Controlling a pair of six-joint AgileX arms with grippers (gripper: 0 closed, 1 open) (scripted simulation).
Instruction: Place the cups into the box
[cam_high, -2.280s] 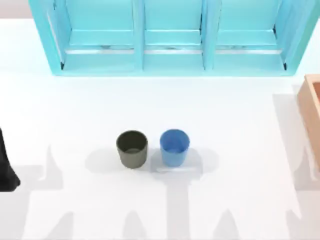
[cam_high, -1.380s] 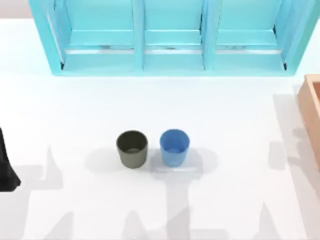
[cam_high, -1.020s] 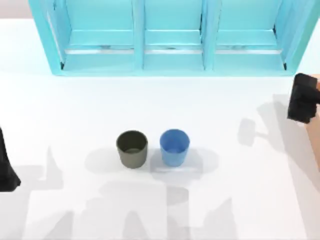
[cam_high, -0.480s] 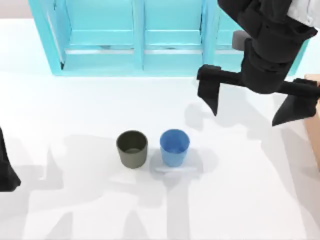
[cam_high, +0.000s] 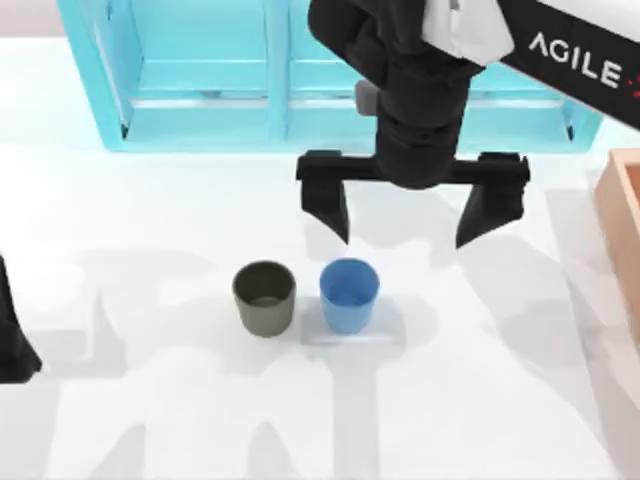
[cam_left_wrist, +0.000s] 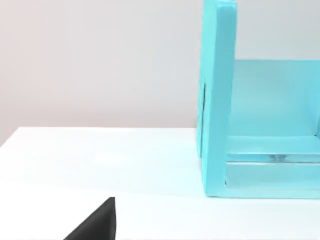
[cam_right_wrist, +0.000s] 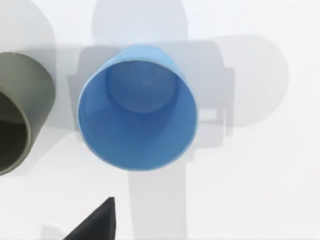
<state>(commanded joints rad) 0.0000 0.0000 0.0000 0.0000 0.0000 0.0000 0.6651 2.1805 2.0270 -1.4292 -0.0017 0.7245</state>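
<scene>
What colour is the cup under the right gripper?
Bright blue cup; clearest in the right wrist view.

Two cups (cam_high: 306, 295) side by side mid-table; shelf unit (cam_high: 200, 80) behind; box (cam_high: 622, 215) far right.

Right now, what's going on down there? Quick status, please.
Right gripper open, above and behind blue cup. Left gripper parked at table's left edge. Olive cup beside blue, both upright. Box at right edge, path clear.

blue cup (cam_high: 349, 293) | olive-grey cup (cam_high: 264, 297) | tan box (cam_high: 622, 215) | cyan shelf (cam_high: 200, 100)
</scene>
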